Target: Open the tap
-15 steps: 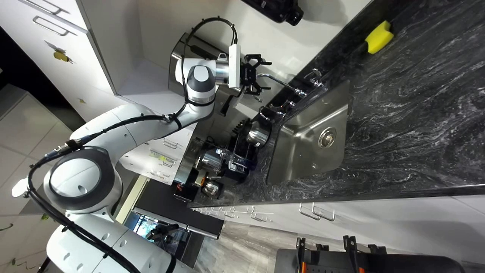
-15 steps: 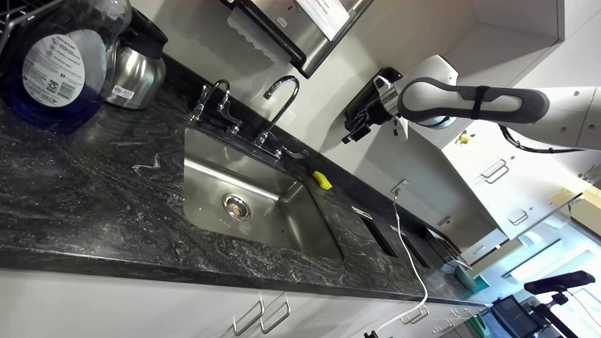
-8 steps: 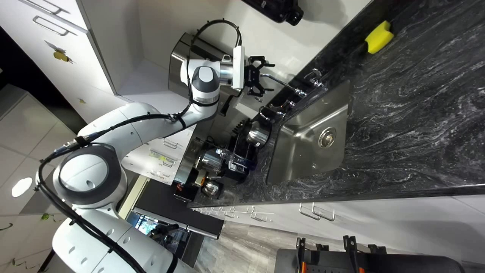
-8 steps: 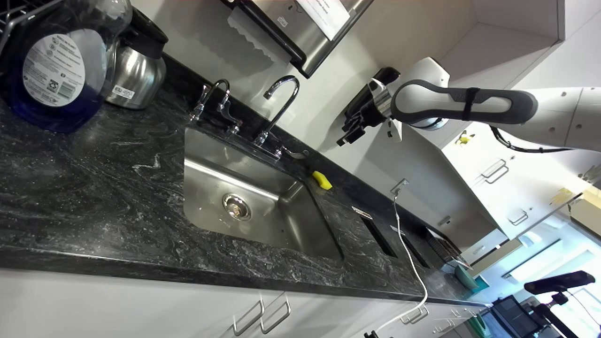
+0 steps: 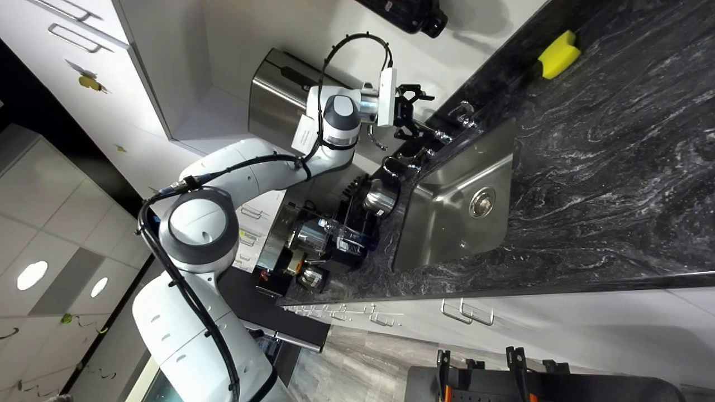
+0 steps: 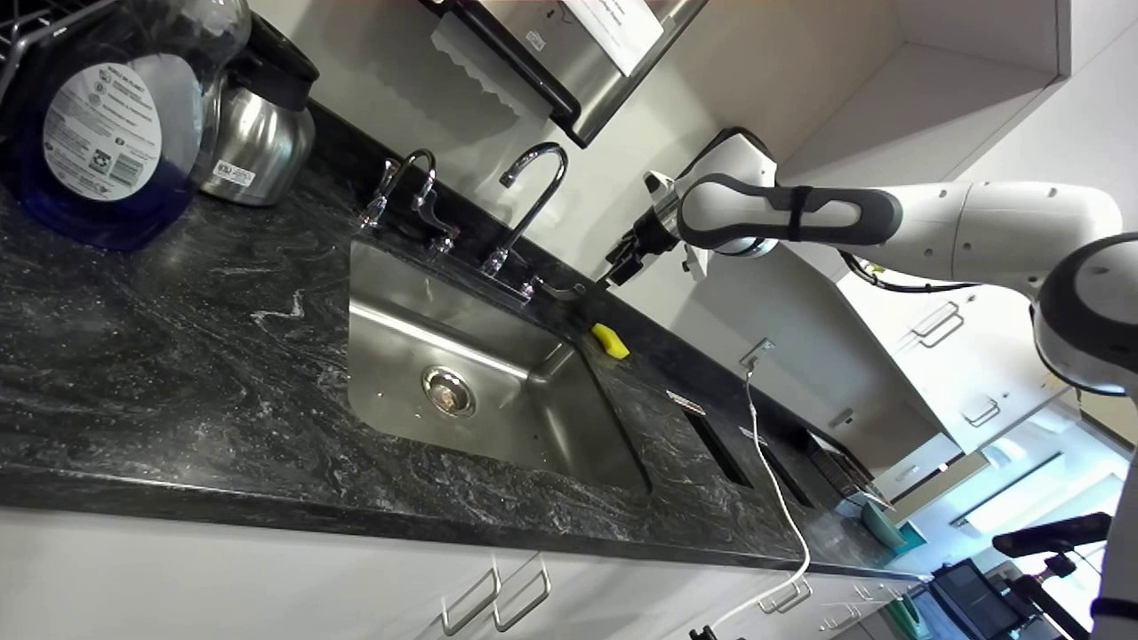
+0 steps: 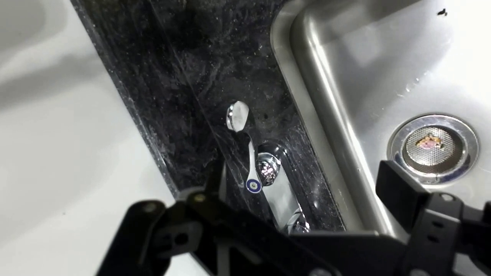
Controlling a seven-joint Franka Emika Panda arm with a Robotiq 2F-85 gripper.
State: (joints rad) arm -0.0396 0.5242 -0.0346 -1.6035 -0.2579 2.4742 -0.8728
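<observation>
The chrome tap has an arched gooseneck spout [image 6: 553, 182] and shows in both exterior views, its base [image 5: 442, 136] at the back rim of the sink. A short lever handle [image 6: 560, 291] stands beside the spout. In the wrist view this lever handle [image 7: 251, 159] has a blue-ringed cap and lies between the fingers, nearer the left one. My gripper [image 5: 424, 116] is open and empty, above the back of the sink. In an exterior view my gripper [image 6: 612, 277] appears close to the lever's outer end; touching cannot be told. In the wrist view my gripper [image 7: 307, 178] stands wide.
The steel sink [image 6: 498, 342] lies in front of the tap. A smaller gooseneck faucet [image 6: 418, 158] and another lever [image 6: 430, 213] stand beside it. A yellow sponge [image 6: 610, 341] lies on the dark counter. A steel dispenser [image 5: 282, 95] hangs on the wall near the arm.
The arm and gripper have moved along the wall and down, from beyond the spout to near the lever handle. The gripper stays open. The tap has not moved.
</observation>
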